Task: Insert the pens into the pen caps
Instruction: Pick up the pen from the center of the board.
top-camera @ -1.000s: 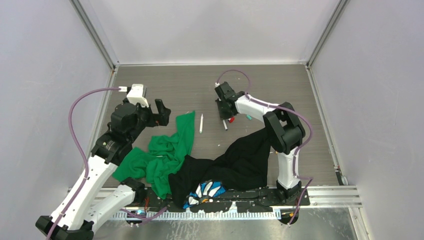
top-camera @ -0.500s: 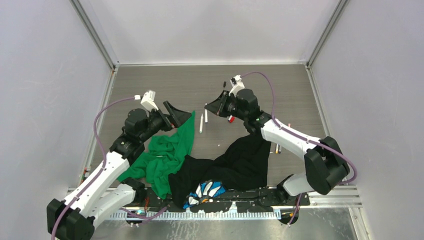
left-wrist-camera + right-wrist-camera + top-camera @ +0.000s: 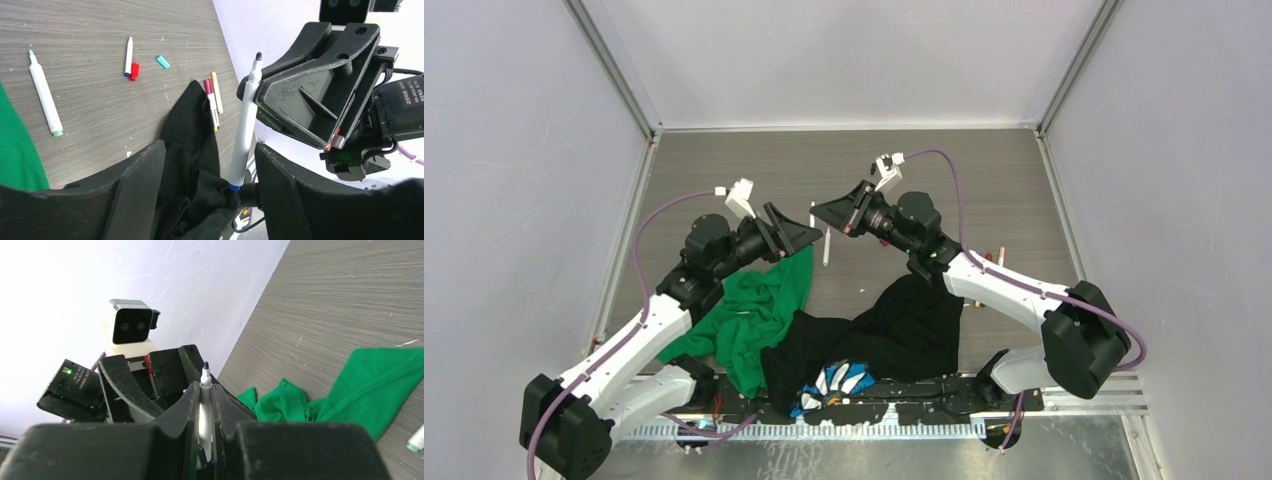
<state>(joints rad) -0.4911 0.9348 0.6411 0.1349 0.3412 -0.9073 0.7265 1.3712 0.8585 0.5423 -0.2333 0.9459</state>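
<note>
1. The left arm [image 3: 639,335] rises from its elbow at the near left and reaches far and right.
2. The left gripper [image 3: 807,232] points right, and its jaws stand apart.
3. The right arm [image 3: 1014,285] bends at its elbow on the near right, and its forearm stretches far and left.
4. The right gripper [image 3: 829,212] points left, its fingers [image 3: 192,405] pinched on a pen [image 3: 205,390] whose tip sticks out past them.
5. The two grippers face each other tip to tip, close together, with the right one slightly farther.
</note>
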